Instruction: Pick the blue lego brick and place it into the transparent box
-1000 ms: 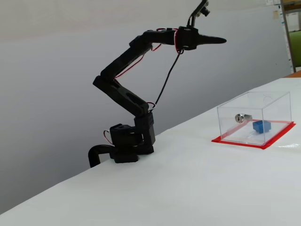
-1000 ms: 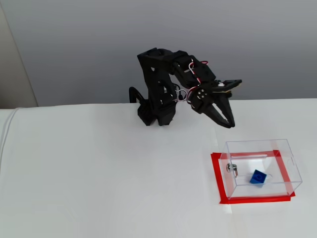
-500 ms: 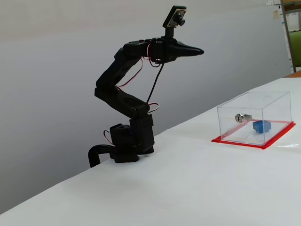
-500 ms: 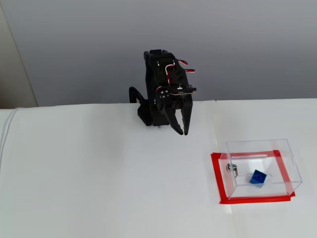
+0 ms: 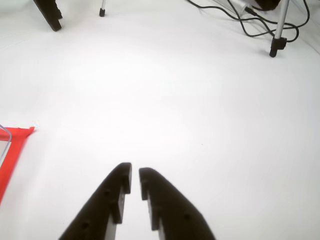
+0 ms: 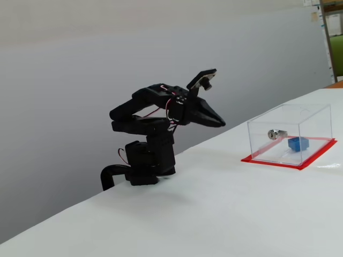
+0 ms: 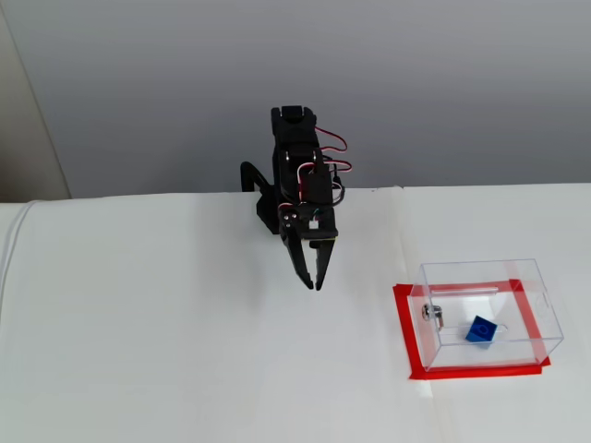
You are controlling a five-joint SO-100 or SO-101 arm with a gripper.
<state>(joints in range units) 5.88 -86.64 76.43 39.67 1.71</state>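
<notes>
My gripper (image 5: 135,175) comes into the wrist view from the bottom edge, approx 6 o'clock. Fingers nearly together, only a thin slit between the tips, nothing pinched. Below them: bare white table (image 5: 165,90).

Same in a fixed view: gripper (image 7: 314,282) points down toward 6 o'clock, tips close together, empty, held above the table (image 7: 138,351). My arm (image 7: 297,175) is folded back over its base at the far table edge, red wires showing near the wrist.

Brick (image 7: 480,329) is inside the box (image 7: 489,273), on its floor, nearer the front wall. From my gripper that's approx 4 o'clock in that view, well apart. A silver lock (image 7: 432,316) sits on the box's left wall, at approx 9 o'clock from the brick. Red base edge runs round the box bottom.

Side-on fixed view: gripper (image 6: 218,122) hangs off the table, aimed at 3 o'clock toward the box (image 6: 300,115). Brick (image 6: 298,143) shows through the clear wall, resting low, w/ the lock (image 6: 274,134) just beside it at 9–10 o'clock. They don't touch.

Wrist view catches only a red corner of the box (image 5: 12,150) at 9 o'clock; brick not seen there. Tripod legs (image 5: 277,35) and cables (image 5: 235,15) at 1 o'clock, far side of the table.
</notes>
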